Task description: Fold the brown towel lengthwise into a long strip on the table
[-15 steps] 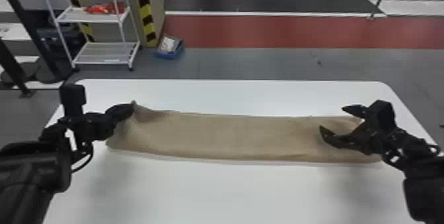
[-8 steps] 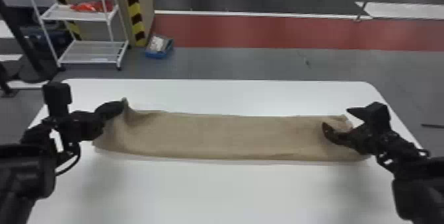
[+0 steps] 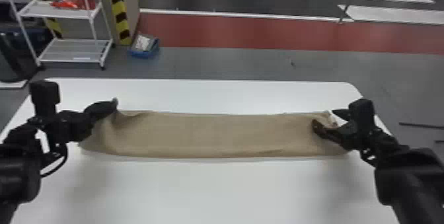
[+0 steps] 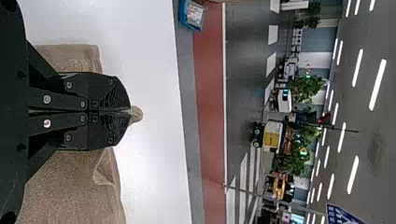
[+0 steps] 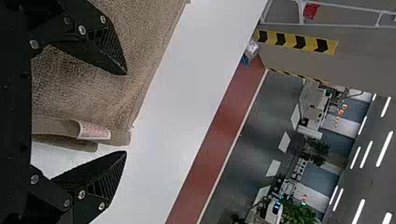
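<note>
The brown towel (image 3: 214, 134) lies as a long strip across the white table, its left end raised and creased. My left gripper (image 3: 115, 103) is at its far left corner; in the left wrist view the left gripper (image 4: 130, 112) is closed, a bit of towel (image 4: 137, 114) poking out past the tips. Over the right end stands my right gripper (image 3: 322, 117). Seen from its own wrist, the right gripper (image 5: 126, 112) is open, with the towel's folded edge and a white label (image 5: 95, 131) between its spread fingers.
The white table (image 3: 211, 190) extends in front of and behind the strip. Beyond its far edge, a white shelf rack (image 3: 72, 50) and a blue box (image 3: 144, 50) stand on the floor.
The head view has shifted slightly, so the table and both arms sit a little farther left. The right gripper has shifted a little at the towel's right end; the left still holds its corner.
</note>
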`<state>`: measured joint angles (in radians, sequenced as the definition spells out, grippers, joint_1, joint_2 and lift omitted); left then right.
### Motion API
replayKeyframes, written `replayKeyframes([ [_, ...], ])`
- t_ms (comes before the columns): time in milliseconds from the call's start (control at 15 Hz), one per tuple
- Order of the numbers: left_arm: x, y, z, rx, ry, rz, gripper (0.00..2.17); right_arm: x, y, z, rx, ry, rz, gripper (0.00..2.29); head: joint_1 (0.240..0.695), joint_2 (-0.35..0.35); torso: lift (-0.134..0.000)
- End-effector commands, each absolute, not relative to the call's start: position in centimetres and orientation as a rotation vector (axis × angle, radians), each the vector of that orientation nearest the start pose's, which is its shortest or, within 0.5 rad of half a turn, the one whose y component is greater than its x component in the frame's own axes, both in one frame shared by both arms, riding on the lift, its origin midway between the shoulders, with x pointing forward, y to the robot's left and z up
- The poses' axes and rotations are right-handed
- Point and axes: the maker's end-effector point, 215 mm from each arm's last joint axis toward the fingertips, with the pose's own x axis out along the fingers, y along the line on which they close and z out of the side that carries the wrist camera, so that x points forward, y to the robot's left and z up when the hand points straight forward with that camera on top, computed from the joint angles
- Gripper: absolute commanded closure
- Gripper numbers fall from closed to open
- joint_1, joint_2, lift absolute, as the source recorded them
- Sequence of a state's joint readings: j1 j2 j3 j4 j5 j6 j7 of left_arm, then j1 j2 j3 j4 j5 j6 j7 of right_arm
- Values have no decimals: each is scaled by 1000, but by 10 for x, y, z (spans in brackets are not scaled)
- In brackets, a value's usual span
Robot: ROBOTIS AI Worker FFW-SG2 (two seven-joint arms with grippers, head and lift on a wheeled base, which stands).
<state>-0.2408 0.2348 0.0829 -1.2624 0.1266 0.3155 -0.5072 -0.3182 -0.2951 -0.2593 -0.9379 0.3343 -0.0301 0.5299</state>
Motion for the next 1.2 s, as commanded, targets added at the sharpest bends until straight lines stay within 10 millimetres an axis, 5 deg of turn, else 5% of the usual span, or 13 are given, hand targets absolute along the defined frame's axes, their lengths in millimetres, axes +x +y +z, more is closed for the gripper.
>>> replayKeyframes([
  [0, 626, 287, -429, -39, 365, -346, 1332, 614, -429, -468, -354, 418, 207, 461, 695, -122, -116],
  [267, 627, 289, -428, -38, 362, -344, 1332, 609, -425, -472, -330, 436, 249, 1052, 695, -119, -116],
  [467, 626, 289, -430, -39, 364, -343, 1332, 605, -425, -473, -317, 440, 260, 1055, 695, -119, -116],
  [667, 626, 289, -431, -37, 366, -343, 1332, 602, -424, -475, -293, 450, 271, 1305, 695, -119, -116],
  [867, 623, 293, -431, -50, 365, -335, 1332, 593, -417, -461, -286, 400, 284, 1305, 695, -117, -116],
  [1133, 601, 311, -406, -80, 331, -306, 1332, 577, -431, -443, -289, 349, 256, 1305, 695, -113, -116],
])
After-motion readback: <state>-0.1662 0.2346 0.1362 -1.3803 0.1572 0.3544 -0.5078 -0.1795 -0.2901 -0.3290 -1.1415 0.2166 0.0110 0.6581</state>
